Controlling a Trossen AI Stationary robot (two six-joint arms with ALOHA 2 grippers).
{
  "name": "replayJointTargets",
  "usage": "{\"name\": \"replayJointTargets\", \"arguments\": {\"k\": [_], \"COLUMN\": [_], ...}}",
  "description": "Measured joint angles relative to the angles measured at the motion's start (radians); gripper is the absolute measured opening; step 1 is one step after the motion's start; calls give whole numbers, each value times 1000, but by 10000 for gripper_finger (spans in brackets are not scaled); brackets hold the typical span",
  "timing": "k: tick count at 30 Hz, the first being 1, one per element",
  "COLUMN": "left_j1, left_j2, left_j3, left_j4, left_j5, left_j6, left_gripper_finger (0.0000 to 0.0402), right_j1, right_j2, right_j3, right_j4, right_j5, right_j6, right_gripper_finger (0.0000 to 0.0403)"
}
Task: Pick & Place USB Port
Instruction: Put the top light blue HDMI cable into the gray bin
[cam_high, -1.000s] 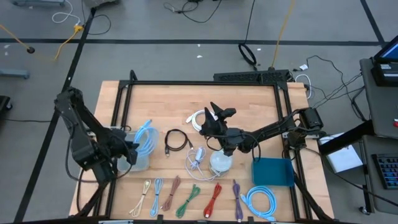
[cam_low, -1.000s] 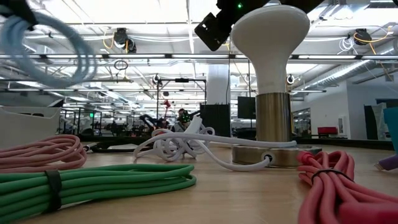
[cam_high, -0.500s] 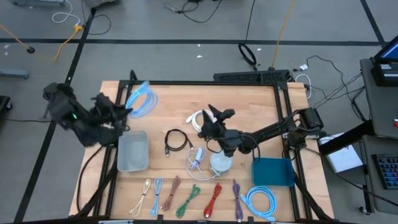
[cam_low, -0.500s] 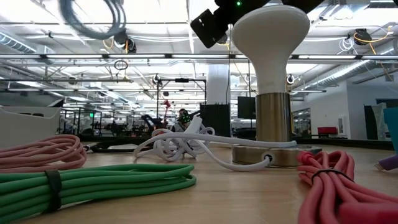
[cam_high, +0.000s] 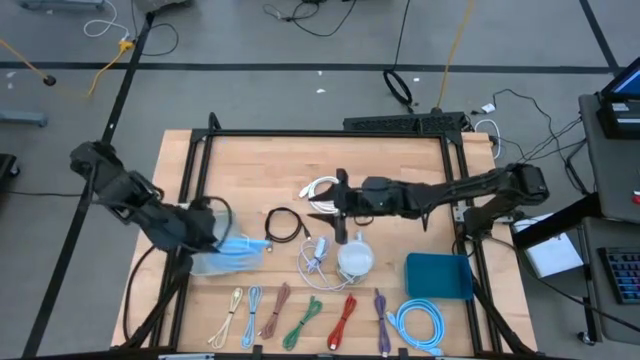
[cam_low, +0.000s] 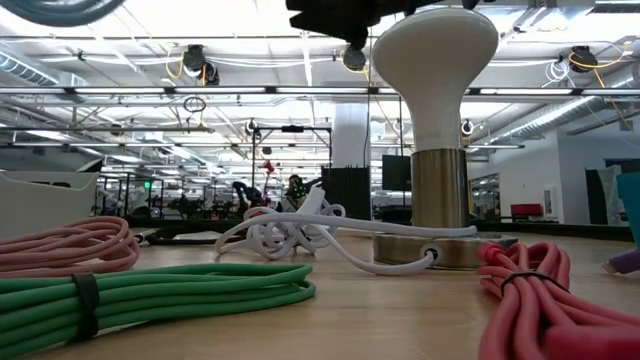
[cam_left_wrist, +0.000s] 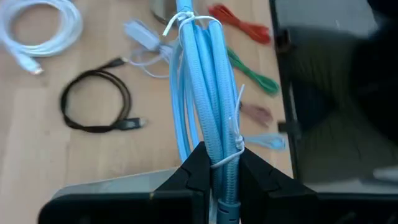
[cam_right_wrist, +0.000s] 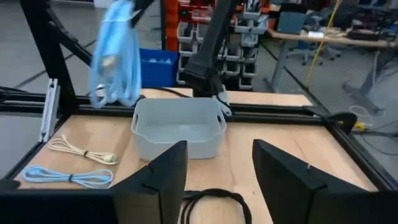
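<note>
A coil of light blue USB cable (cam_high: 243, 249) is lifted over the near right part of a pale grey bin (cam_high: 203, 264), with my left gripper (cam_high: 218, 238) shut on it. The right wrist view shows the cable (cam_right_wrist: 118, 53) in the air above the bin (cam_right_wrist: 177, 127). My right gripper (cam_high: 335, 207) stands open over the table's middle, fingers level and pointing toward the bin, nothing between them (cam_right_wrist: 217, 180). It is above a white-domed lamp (cam_high: 355, 260) on a metal base. My left gripper pinches the flattened coil between its two fingers at one end of the bundle (cam_left_wrist: 221, 167), beside a white tie (cam_left_wrist: 233, 149). The fingers slant down toward the table's right and lie along the bundle. The cable reaches out past them, clear of the bin and the table.
A black cable (cam_high: 285, 225) and a white cable (cam_high: 320, 188) lie mid-table. Several bundled cables lie in a row along the near edge, among them green (cam_high: 303, 322) and red (cam_high: 344, 318). A teal box (cam_high: 438, 277) and a blue coil (cam_high: 420, 325) sit near right.
My left gripper swung up toward the table's far left corner with the blue cable, then came back and rolled; the cable is now over the bin's near right side. My right gripper tipped from pointing down to level and moved sideways.
</note>
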Motion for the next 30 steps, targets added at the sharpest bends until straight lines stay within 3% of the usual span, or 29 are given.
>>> {"name": "replayJointTargets", "arguments": {"k": [2,6,9,22,30], "left_j1": [25,110,176,366,427], "left_j2": [32,107,132,190,307], "left_j3": [4,4,4,4,4], "left_j4": [28,47,45,161,192], "left_j5": [48,105,132,323,305], "left_j6": [51,164,239,523,613], "left_gripper_finger": [41,41,41,41,41], "right_j1": [-14,-44,-22,20,20], "right_j2": [0,7,36,38,120], "right_j3": [0,0,0,16,27], "right_j4": [-2,31,138,114,164], "right_j5": [-20,-313,-419,-356,-337], "right_j6": [36,142,190,228,274], "right_gripper_finger": [176,188,198,224,238]}}
